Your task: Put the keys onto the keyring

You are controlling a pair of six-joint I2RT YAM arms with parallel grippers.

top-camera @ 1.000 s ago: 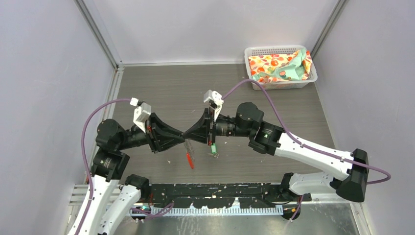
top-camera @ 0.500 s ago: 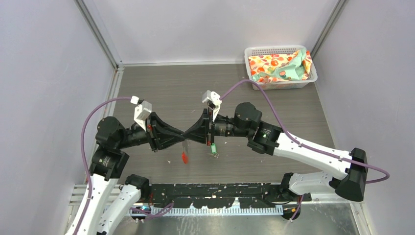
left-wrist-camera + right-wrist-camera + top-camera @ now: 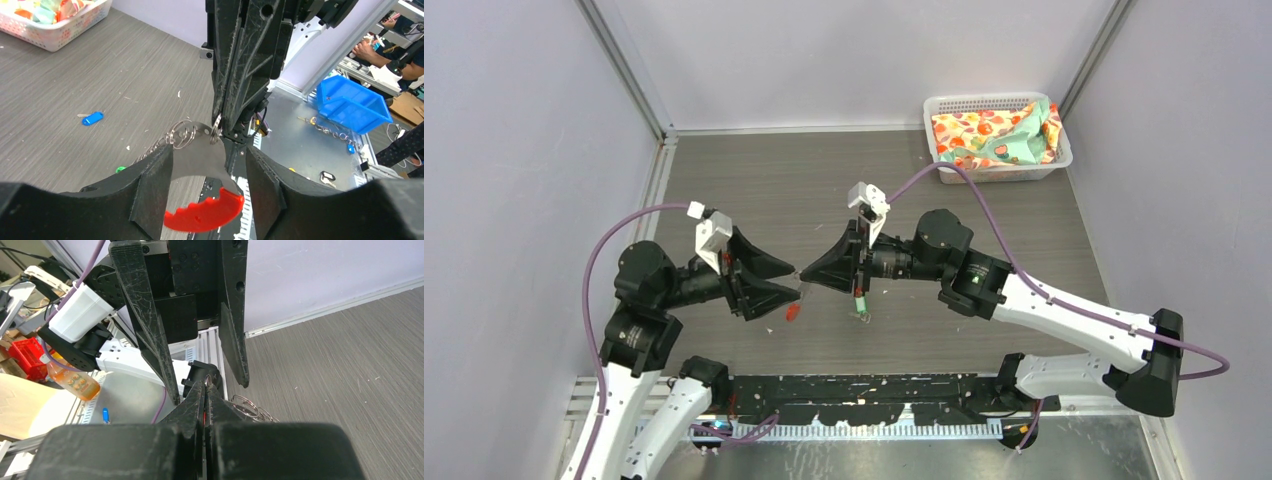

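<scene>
— Two keys to thread. How far along are we?
— Neither is on yet. My right gripper (image 3: 218,131) pinches the keyring (image 3: 197,162), which hangs in the air between my left gripper's (image 3: 210,152) spread, empty jaws. The blue key (image 3: 93,118) and green key (image 3: 120,169) lie loose on the table (image 3: 75,75).

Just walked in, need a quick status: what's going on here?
The right gripper is shut on the keyring, holding it above the table. The left gripper is open, its jaws either side of the ring's red tag without gripping it. The blue key and green key lie on the table, neither on the ring yet.
</scene>
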